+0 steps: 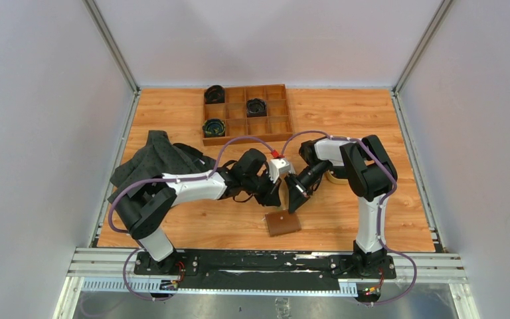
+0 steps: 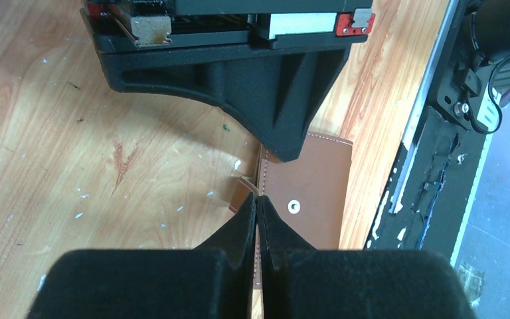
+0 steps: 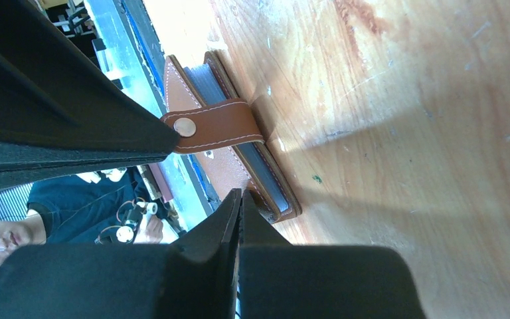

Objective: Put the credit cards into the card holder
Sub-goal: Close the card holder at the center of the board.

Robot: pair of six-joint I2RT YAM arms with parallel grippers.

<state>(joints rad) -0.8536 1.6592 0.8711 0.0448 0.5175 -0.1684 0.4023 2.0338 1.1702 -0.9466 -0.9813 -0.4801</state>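
Brown leather card holder flat, folded shut, strap unsnapped; blue sleeves edge-on.

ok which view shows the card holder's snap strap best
Right wrist: the strap with its round snap wraps the edge of the card holder, up close. Left wrist shows the holder's flat face and a stud. Top external shows a small brown rectangle.

Your left gripper: fingers pressed together, tips over the far edge of the wallet. The wallet lies flat on the wooden table, silver stud facing up. The right gripper points at its far corner. Black base rail at front.
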